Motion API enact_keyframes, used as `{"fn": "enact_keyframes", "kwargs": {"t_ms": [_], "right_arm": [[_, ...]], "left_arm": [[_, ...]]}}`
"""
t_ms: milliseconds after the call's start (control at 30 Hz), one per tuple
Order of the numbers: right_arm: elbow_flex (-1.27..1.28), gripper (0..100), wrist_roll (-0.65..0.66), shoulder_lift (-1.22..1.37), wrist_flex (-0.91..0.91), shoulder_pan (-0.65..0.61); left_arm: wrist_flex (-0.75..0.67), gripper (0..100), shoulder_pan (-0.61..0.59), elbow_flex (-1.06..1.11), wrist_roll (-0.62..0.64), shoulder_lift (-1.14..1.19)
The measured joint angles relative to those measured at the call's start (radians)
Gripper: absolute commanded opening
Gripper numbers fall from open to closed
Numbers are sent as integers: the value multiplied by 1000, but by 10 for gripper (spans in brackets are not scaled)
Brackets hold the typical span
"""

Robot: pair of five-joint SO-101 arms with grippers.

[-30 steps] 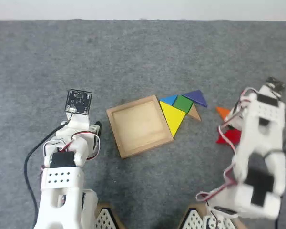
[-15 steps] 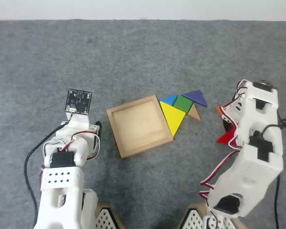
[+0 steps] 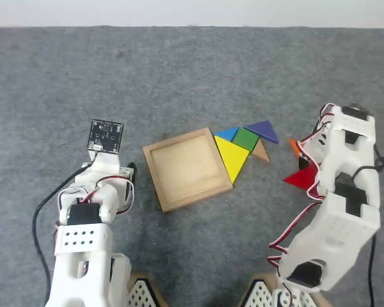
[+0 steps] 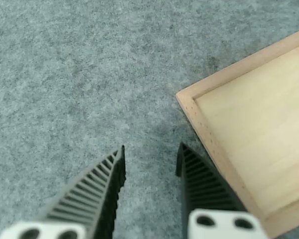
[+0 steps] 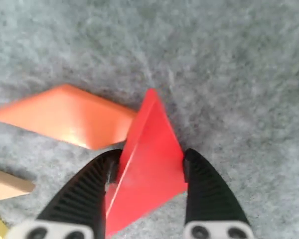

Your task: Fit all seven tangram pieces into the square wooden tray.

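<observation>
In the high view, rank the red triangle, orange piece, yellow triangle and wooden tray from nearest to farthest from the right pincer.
1. red triangle: gripped in the right pincer itself.
2. orange piece: right beside the red one, on its far side.
3. yellow triangle: toward mid-table, alongside the tray.
4. wooden tray: beyond the yellow one, nearer the other arm.

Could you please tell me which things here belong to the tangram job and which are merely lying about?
Job: wooden tray, yellow triangle, blue triangle, tan triangle, green square, purple piece, orange piece, red triangle held by the right gripper.
Lying about: grey mat, black cable.
</observation>
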Motion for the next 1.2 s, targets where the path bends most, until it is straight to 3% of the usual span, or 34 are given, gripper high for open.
{"fn": "enact_keyframes", "kwargs": {"t_ms": [467, 767, 900, 1100, 1200], "right_arm": [[-103, 46, 0, 2, -2, -157], [-106, 40, 6, 2, 20, -172], [-126, 69, 121, 3, 86, -196], [-178, 211, 494, -68, 311, -293], [-146, 266, 632, -160, 325, -338]], "left_arm": [[0, 171, 0, 0, 0, 0], [0, 171, 0, 0, 0, 0], [0, 171, 0, 0, 0, 0], [0, 171, 0, 0, 0, 0], [0, 171, 0, 0, 0, 0]]}}
